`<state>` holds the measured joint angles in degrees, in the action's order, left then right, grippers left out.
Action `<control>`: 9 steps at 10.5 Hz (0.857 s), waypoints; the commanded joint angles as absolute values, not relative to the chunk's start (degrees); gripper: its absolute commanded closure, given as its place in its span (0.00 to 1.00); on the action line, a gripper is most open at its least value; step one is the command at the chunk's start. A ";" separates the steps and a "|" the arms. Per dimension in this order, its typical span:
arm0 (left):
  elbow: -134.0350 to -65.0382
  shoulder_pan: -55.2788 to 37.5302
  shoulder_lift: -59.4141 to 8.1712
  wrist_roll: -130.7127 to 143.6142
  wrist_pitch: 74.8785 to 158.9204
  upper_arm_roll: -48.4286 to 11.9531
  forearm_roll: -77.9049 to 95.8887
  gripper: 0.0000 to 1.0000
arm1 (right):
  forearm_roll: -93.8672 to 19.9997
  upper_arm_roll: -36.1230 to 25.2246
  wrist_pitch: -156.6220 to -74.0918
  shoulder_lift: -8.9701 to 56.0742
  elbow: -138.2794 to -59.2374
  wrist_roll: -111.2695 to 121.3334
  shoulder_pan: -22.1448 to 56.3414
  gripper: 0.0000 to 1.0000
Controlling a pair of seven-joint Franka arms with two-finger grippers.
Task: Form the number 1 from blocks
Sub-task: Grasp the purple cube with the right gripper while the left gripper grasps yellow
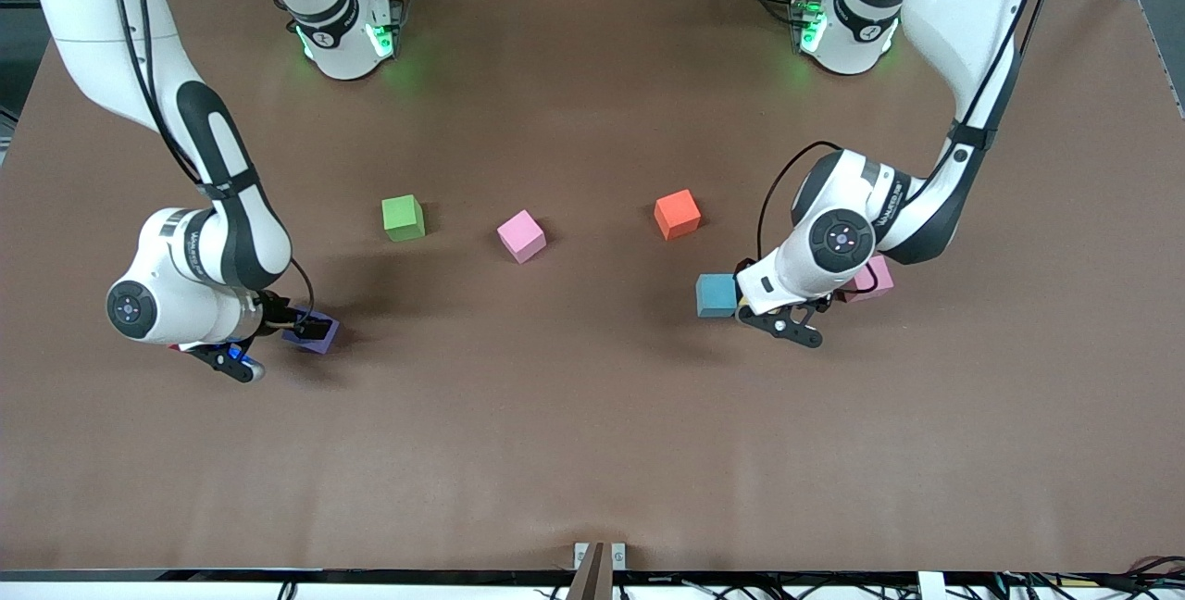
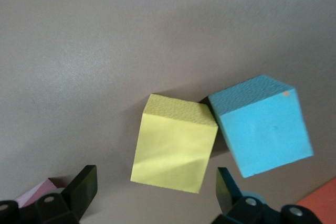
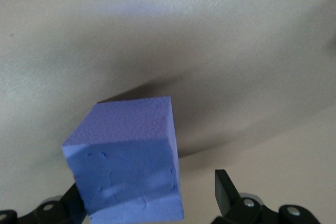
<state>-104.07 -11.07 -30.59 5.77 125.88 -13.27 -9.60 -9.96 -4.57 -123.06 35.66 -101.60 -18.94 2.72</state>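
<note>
A: Seven foam blocks were counted, none yet lined up into the digit. Green block (image 1: 404,217), pink block (image 1: 521,235) and orange block (image 1: 677,214) were logged in a loose row mid-table; a second pink block (image 1: 873,278) was noted partly hidden under the left arm.

B: And the grippers?

A: Left gripper (image 2: 157,195) was recorded low over the yellow block (image 2: 174,144), fingers spread wide either side, nothing held; the light blue block (image 2: 261,125) was seen touching that yellow one at a corner. Right gripper (image 3: 152,198) was likewise spread wide around the purple block (image 3: 126,158), toward the right arm's end.

B: Step judged?

A: Grasping, at the outset. Closure and a lift were judged due next, the blue neighbour to be left undisturbed.
</note>
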 commanded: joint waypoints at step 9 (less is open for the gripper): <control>-103.71 -11.95 -32.96 7.82 125.68 -13.18 -11.78 0.00 | -9.23 -5.80 -120.42 32.55 -99.66 -19.34 5.01 0.55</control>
